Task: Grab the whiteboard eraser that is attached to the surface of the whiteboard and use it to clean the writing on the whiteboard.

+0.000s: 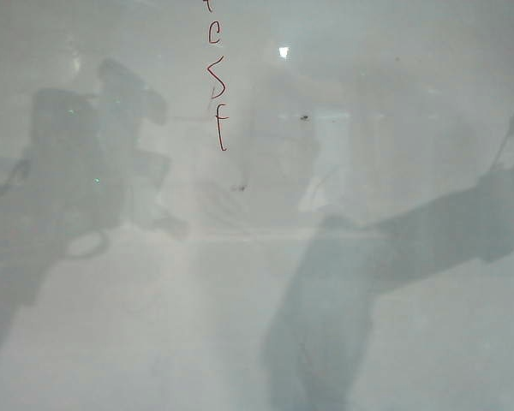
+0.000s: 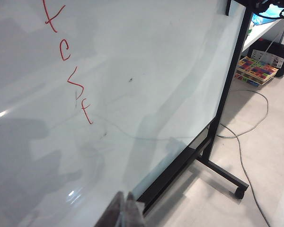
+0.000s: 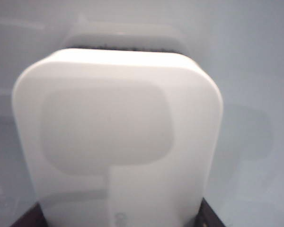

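Observation:
The whiteboard [image 1: 394, 325] fills the exterior view, where both arms show only as hazy dark shapes. The writing [image 1: 216, 94], a column of small red letters, runs down the board's upper middle and also shows in the left wrist view as writing [image 2: 75, 82]. My left gripper [image 2: 125, 210] is shut and empty, hanging off the whiteboard [image 2: 156, 56] well below the letters. The white whiteboard eraser [image 3: 118, 132] sits flat on the whiteboard [image 3: 255, 56]. My right gripper [image 3: 120, 217] straddles it, with dark fingers [image 3: 206, 220] against both sides.
The board's black stand with a caster [image 2: 239, 191] rests on a pale floor. Grey cables [image 2: 246, 156] trail across the floor beside it. A colourful box [image 2: 258, 70] lies under a white table beyond the stand.

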Tool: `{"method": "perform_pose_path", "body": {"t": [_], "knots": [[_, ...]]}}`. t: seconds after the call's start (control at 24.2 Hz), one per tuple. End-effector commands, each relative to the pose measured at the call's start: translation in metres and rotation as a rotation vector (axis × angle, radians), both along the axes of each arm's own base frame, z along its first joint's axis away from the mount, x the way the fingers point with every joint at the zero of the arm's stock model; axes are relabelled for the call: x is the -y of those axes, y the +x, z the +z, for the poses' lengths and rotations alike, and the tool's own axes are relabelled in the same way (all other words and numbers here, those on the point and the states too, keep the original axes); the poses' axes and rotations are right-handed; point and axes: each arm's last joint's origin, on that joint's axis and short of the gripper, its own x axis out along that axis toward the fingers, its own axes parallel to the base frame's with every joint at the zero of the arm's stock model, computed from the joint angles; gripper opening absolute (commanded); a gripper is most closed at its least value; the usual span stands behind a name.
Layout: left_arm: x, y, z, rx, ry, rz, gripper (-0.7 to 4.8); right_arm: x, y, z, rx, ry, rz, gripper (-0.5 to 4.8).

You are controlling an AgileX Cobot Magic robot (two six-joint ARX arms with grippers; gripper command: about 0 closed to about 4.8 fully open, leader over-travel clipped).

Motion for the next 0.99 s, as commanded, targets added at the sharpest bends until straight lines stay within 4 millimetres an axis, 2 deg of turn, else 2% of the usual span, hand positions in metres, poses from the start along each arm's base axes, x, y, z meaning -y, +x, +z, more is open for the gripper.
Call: {"method": "perform_pose_path", "body": {"t": [0.04, 0.25, 0.33, 0.37, 0.5, 0.58, 0.66, 0.74, 0.79, 0.83, 0.87, 0.91, 0.95, 0.99], "knots": [[0.001, 0.002, 0.0, -0.001, 0.001, 0.0, -0.02, -0.009, 0.003, 0.009, 0.048, -0.023, 0.041, 2.0], [0.005, 0.009, -0.007, -0.059, 0.037, -0.001, -0.02, -0.04, -0.011, 0.036, 0.094, -0.027, 0.064, 1.97], [0.005, 0.009, -0.005, -0.039, 0.032, 0.011, -0.02, -0.06, -0.023, 0.051, 0.111, -0.052, 0.08, 1.97], [0.003, 0.01, -0.004, -0.019, 0.038, 0.07, -0.02, -0.077, -0.033, 0.06, 0.118, -0.095, 0.091, 1.97], [-0.003, 0.006, -0.001, 0.021, 0.052, 0.2, -0.02, -0.11, -0.046, 0.072, 0.127, -0.178, 0.121, 1.97], [-0.01, -0.003, 0.003, 0.057, 0.04, 0.252, -0.02, -0.144, -0.055, 0.08, 0.099, -0.266, 0.139, 1.97], [-0.021, -0.018, 0.008, 0.114, 0.008, 0.301, -0.02, -0.19, -0.061, 0.09, 0.039, -0.396, 0.16, 1.97], [-0.026, -0.027, 0.009, 0.137, -0.009, 0.307, -0.02, -0.217, -0.064, 0.096, 0.032, -0.473, 0.15, 1.98], [-0.031, -0.034, 0.01, 0.154, -0.022, 0.312, -0.02, -0.244, -0.068, 0.1, 0.037, -0.548, 0.139, 1.98], [-0.033, -0.038, 0.01, 0.161, -0.028, 0.314, -0.02, -0.257, -0.069, 0.101, 0.04, -0.585, 0.145, 1.98], [-0.036, -0.043, 0.01, 0.166, -0.031, 0.315, -0.02, -0.286, -0.073, 0.102, 0.044, -0.678, 0.169, 1.98], [-0.037, -0.045, 0.009, 0.162, -0.028, 0.314, -0.02, -0.302, -0.074, 0.102, 0.044, -0.736, 0.178, 1.97], [-0.038, -0.047, 0.006, 0.143, -0.012, 0.314, -0.02, -0.327, -0.075, 0.1, 0.039, -0.833, 0.183, 1.98], [-0.038, -0.047, 0.004, 0.123, 0.004, 0.313, -0.02, -0.341, -0.074, 0.099, 0.035, -0.89, 0.182, 1.98]]}}
